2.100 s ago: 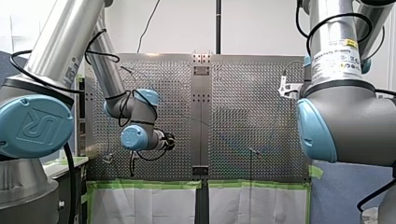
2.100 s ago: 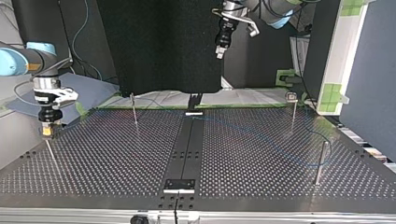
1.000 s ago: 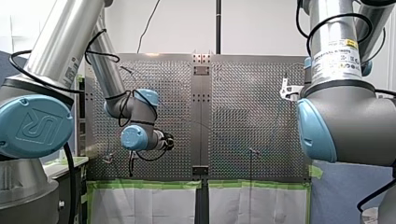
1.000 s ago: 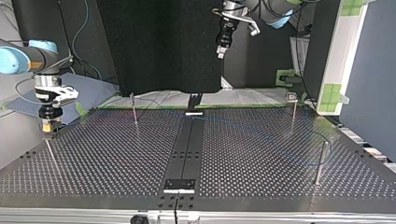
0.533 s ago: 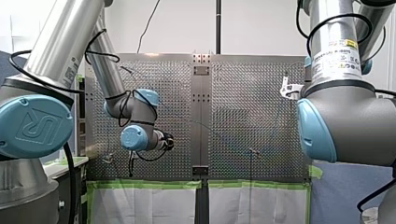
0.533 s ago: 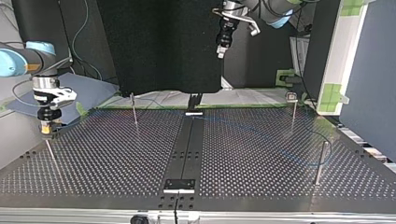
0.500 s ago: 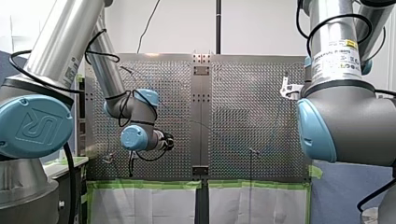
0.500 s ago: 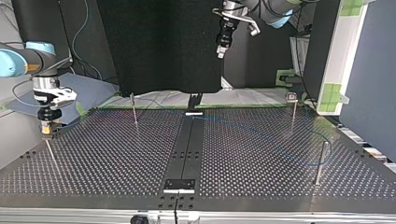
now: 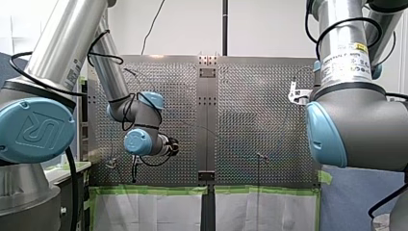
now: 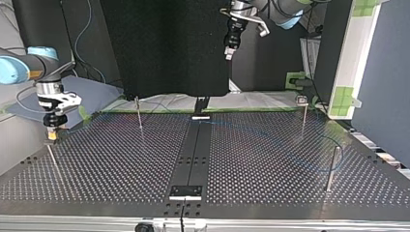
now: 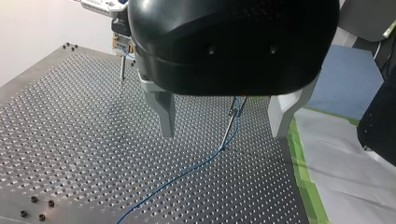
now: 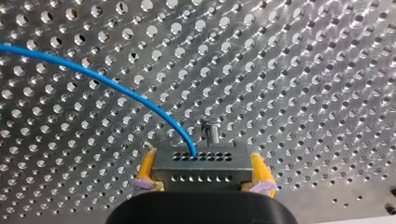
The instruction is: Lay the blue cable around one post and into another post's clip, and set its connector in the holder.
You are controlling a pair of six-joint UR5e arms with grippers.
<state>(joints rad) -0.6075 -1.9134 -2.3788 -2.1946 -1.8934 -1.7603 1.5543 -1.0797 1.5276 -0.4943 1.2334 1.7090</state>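
Observation:
My right gripper (image 12: 201, 161) is shut with its yellow pads on the grey connector (image 12: 219, 168). The blue cable (image 12: 116, 86) leaves the connector's face and arcs away over the perforated plate. A thin post's top (image 12: 212, 133) stands just ahead of the connector. At the top view's left, my right gripper (image 10: 51, 136) hovers over that slanted post (image 10: 54, 162). My left gripper (image 11: 222, 116) is open and high above the table, with a post (image 11: 229, 126) and the blue cable (image 11: 187, 170) below it. The top view shows it as my left gripper (image 10: 227, 52), raised at the back.
More posts stand on the table: one at the back left (image 10: 139, 115), one with a clip head at the back right (image 10: 302, 113), one at the right (image 10: 331, 169) with the cable looping by it. A black centre strip (image 10: 193, 154) carries small brackets.
My right gripper with the connector has shifted slightly down and toward the top view's right, closer to the slanted post's top. My left arm has stayed still.

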